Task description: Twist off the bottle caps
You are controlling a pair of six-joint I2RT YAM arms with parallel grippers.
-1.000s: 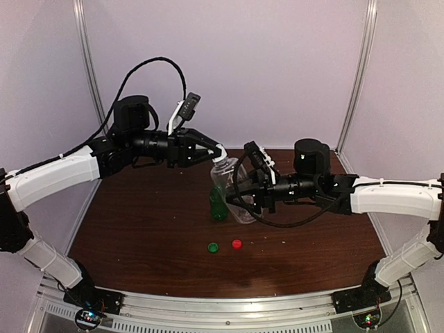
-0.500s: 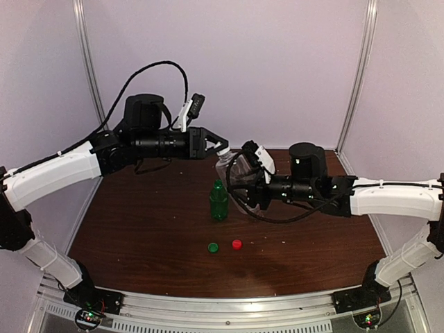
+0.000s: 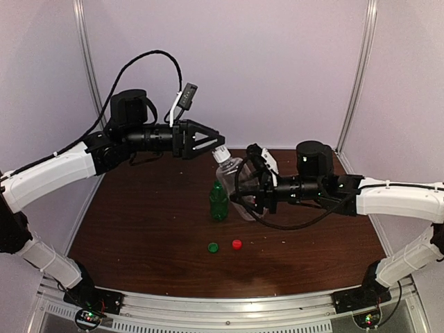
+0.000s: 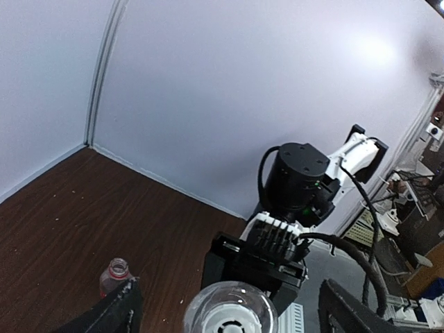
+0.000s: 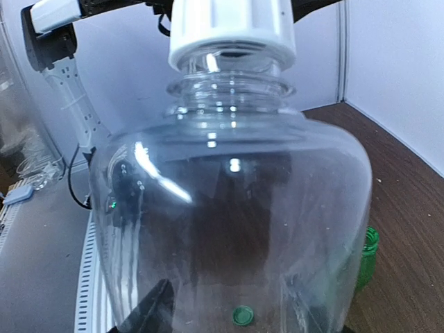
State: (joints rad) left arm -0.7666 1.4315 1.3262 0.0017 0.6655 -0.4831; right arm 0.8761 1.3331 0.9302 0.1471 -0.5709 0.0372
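Opened wide since a second ago, the left gripper [image 3: 216, 142] has let go of the white cap [image 3: 220, 155] and holds nothing. That cap sits on the clear bottle [image 3: 234, 182], which leans just beside the green bottle [image 3: 218, 202], clamped in the right gripper [image 3: 251, 196]. A loosened cap could drop off the tilted neck and roll away. How far it is unscrewed is unclear, and how the right jaws sit is mostly hidden.

- Pale lilac-white walls [image 3: 277, 62] close off the back and both sides — plain, evenly lit.
- Slim metal corner posts [image 3: 358, 76] run up the seams.
- A dark brown wood-grain table [image 3: 139, 222] fills the floor of the enclosure.
- A ribbed aluminium rail [image 3: 222, 303] lines the table's near edge.
- A soft glare [image 4: 374, 48] shows high on one wall.
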